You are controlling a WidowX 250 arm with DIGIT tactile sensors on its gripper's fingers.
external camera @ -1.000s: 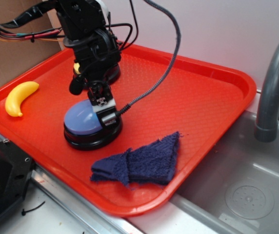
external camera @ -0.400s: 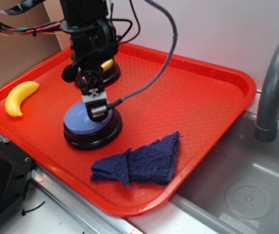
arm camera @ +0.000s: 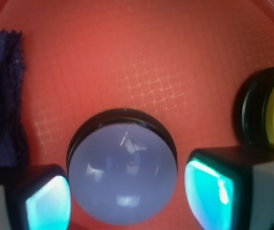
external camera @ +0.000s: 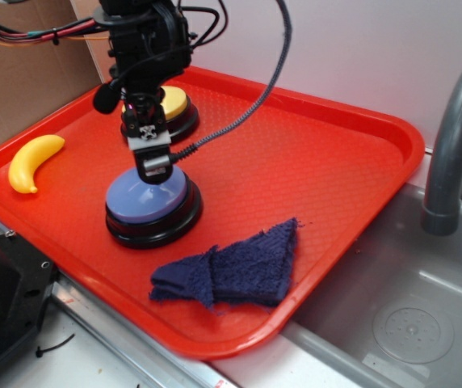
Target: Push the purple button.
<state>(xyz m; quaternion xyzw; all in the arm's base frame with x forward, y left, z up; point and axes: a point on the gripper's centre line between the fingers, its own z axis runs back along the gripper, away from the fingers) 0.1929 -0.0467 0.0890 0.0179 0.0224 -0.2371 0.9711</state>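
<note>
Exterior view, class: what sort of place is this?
Probably a toy kitchen counter set up for robot tests: a grey sink with a faucet beside a red tray holding toys.

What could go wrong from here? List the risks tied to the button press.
1. The gripper hangs above the middle of the purple button; a descent off-centre might glance off the dome rather than depress it.
2. The yellow button sits close behind; drifting back might press the wrong one.
3. The wrist cable trails low over the red tray and could perhaps snag.
</note>
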